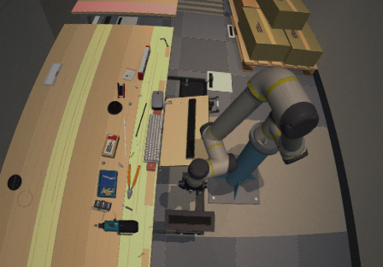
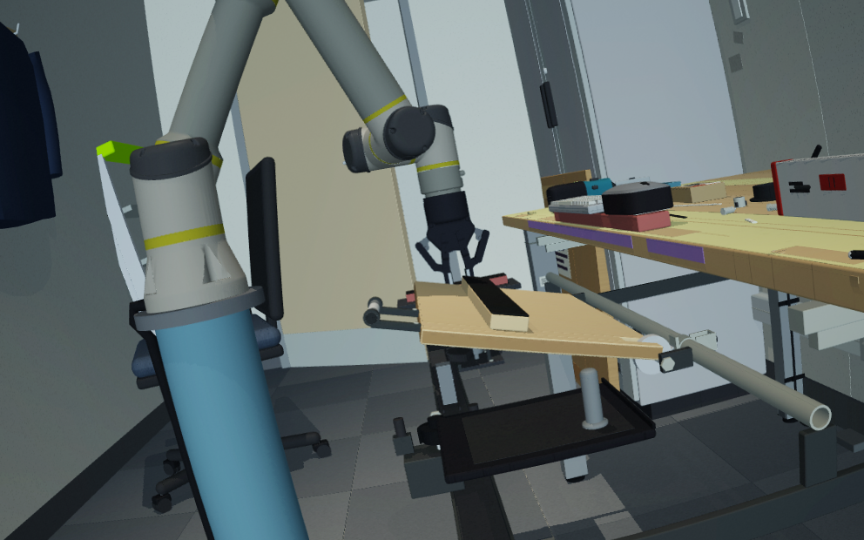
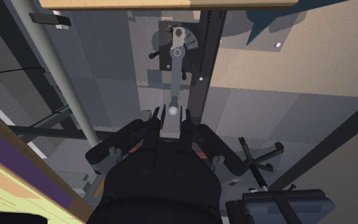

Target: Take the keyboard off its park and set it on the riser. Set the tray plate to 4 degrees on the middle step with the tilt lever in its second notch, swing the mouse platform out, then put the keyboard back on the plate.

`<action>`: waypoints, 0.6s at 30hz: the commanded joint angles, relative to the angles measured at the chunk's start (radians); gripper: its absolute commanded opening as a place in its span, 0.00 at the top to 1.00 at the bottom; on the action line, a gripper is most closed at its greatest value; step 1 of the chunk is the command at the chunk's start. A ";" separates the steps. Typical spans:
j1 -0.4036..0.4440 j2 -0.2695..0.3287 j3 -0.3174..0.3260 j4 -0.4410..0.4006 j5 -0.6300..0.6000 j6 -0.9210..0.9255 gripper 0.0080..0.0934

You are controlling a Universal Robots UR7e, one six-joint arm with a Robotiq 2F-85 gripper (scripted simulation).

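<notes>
The keyboard (image 1: pixel 153 138) lies on the red riser blocks at the bench's near edge, beside the tan tray plate (image 1: pixel 184 131). The plate (image 2: pixel 522 322) carries a black wrist rest and slopes a little. The grey tilt lever (image 3: pixel 175 80) runs from its notched quadrant plate to a white ball knob (image 3: pixel 173 110), and my gripper (image 3: pixel 172 114) hangs open above that knob at the plate's back edge, holding nothing. In the second side camera the gripper (image 2: pixel 452 265) points straight down behind the plate. The black mouse platform (image 2: pixel 543 426) sits below the plate with a grey post on it.
Cardboard boxes (image 1: pixel 273 20) are stacked on a pallet beyond the arm. A long grey rail (image 2: pixel 690 349) runs under the bench. The bench holds a mouse (image 1: pixel 157 99), pliers (image 1: pixel 131 180), a drill (image 1: pixel 119 226) and small parts. An office chair (image 3: pixel 283 206) stands close behind the gripper.
</notes>
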State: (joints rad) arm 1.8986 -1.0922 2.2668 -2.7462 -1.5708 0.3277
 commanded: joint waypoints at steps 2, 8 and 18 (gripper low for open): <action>0.000 0.001 0.000 -0.002 0.000 0.000 0.72; 0.000 0.016 0.001 -0.017 0.000 0.000 0.72; 0.000 0.051 0.001 -0.052 0.000 0.000 0.72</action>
State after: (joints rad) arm 1.8985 -1.0401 2.2680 -2.7983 -1.5708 0.3278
